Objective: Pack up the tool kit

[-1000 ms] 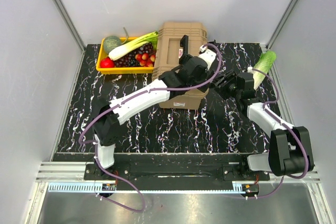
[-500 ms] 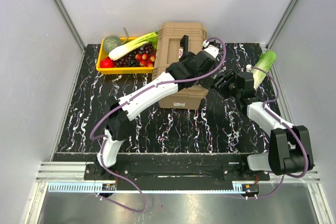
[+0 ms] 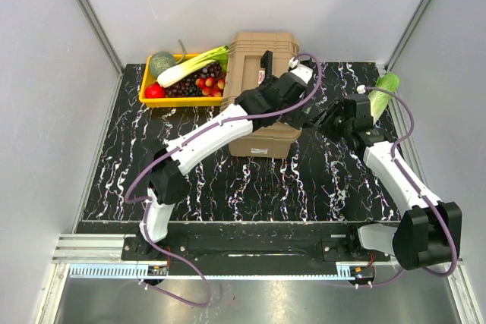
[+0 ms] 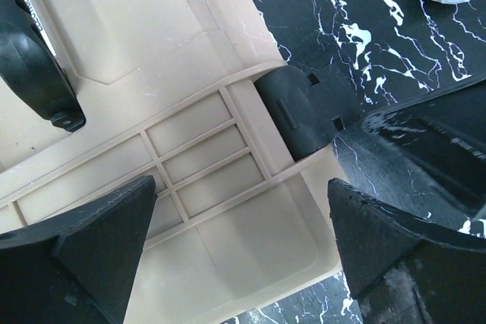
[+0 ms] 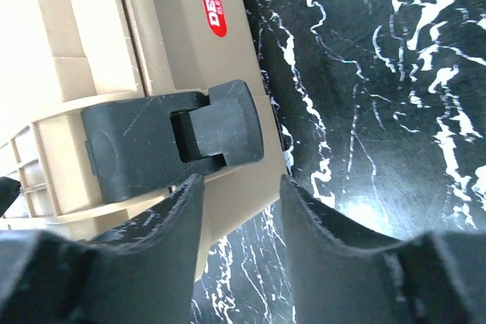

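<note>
Over the lid: left gripper [image 4: 241, 202] spread wide, empty, above the toolbox [image 4: 152, 51].
At the side: right gripper [image 5: 237, 187] half open, holding nothing, tips beside black latch [image 5: 175, 138]; contact unclear.
Toolbox: on table [image 3: 228, 180], touching yellow crate [image 3: 148, 99]; middle hidden by the left arm.

Tan toolbox [image 3: 247, 58] with black latch [image 5: 137, 149] on black, white-veined table [image 3: 228, 180]; yellow crate [image 3: 182, 101].

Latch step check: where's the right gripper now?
Top view, right of centre: the right gripper is at the tan toolbox's right side, fingertips by a black latch.
</note>
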Controlling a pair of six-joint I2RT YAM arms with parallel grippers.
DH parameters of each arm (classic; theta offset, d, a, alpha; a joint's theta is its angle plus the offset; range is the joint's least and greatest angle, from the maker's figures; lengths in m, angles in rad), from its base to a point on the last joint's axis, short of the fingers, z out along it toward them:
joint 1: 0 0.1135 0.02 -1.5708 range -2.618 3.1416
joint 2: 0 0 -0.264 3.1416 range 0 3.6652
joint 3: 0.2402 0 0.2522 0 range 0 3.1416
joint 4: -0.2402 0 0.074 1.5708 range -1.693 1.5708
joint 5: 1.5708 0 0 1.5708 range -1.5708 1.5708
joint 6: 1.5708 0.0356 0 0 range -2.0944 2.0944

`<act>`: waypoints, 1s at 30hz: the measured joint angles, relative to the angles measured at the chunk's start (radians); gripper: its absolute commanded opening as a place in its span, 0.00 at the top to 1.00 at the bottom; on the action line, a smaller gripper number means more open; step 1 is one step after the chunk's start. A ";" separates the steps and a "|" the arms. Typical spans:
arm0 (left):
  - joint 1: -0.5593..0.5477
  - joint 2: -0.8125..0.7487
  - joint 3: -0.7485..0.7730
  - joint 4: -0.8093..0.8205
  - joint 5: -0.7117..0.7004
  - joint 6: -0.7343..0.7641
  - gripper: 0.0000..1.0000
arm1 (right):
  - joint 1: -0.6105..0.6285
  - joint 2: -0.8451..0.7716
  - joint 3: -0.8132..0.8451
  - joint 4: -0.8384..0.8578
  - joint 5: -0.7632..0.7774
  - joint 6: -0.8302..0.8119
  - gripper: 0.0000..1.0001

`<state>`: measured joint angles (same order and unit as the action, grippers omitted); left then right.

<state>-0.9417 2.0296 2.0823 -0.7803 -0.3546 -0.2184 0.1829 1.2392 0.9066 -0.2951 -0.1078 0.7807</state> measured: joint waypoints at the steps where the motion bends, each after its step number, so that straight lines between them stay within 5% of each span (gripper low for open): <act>1: 0.003 -0.006 -0.002 -0.003 0.009 0.000 0.01 | 0.000 -0.002 0.019 -0.027 0.013 -0.011 0.59; 12: 0.031 -0.155 -0.085 -0.110 0.092 0.000 0.01 | 0.000 0.124 0.300 -0.280 0.178 -0.174 0.99; 18: 0.087 -0.294 -0.179 -0.110 0.094 -0.020 0.01 | 0.000 0.298 0.419 -0.357 0.211 -0.250 1.00; 30: 0.412 -0.460 -0.489 -0.058 0.256 -0.142 0.01 | 0.037 0.474 0.544 -0.447 0.211 -0.332 1.00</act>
<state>-0.5297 1.5692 1.5932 -0.8379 -0.0990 -0.3603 0.2195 1.7134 1.4506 -0.7422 0.1036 0.4488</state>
